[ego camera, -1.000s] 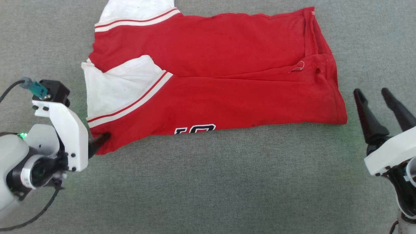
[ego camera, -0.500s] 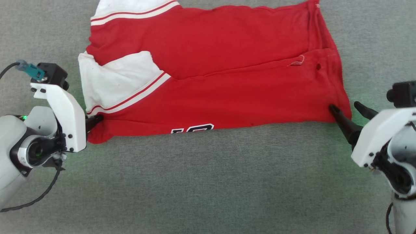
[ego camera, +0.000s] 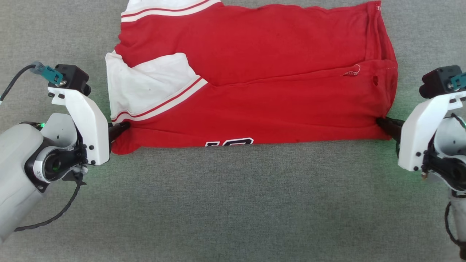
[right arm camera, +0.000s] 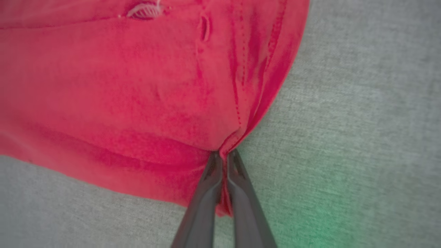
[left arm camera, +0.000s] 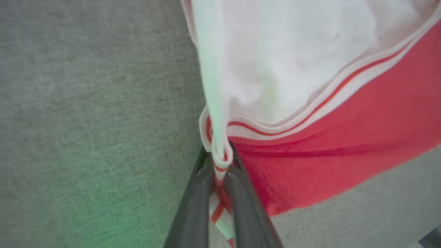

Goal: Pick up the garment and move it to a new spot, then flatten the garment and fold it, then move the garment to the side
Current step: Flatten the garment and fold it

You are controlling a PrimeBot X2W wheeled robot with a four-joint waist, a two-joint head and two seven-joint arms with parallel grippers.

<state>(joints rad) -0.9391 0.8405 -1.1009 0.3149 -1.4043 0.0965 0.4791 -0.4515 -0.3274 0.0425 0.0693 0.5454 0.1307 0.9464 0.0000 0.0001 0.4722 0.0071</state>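
In the head view the garment (ego camera: 273,91) lies flat on a grey surface (ego camera: 233,203), its long axis running left to right, sleeve end toward the left arm and hem end toward the right. The left end effector (ego camera: 122,128) is clamped on the near left corner and the right end effector (ego camera: 382,123) on the near right corner, so the cloth spans between them and the rest of it lies away from the robot, beyond the held edge. Neither arm is nearer; each has its own end. My guess is that the next move turns on carrying both corners evenly, whether up or over the far half. The body is red, with a white sleeve (ego camera: 149,87) folded in, a partly hidden number print (ego camera: 229,142) at the near edge and a small hole (ego camera: 375,80) near the hem. In the left wrist view the left end effector (left arm camera: 218,162) is closed on striped trim (left arm camera: 220,210) where white meets red on the garment (left arm camera: 310,155). In the right wrist view the right end effector (right arm camera: 222,156) pinches the stitched hem corner of the garment (right arm camera: 120,86), with the hole (right arm camera: 204,28) farther up.
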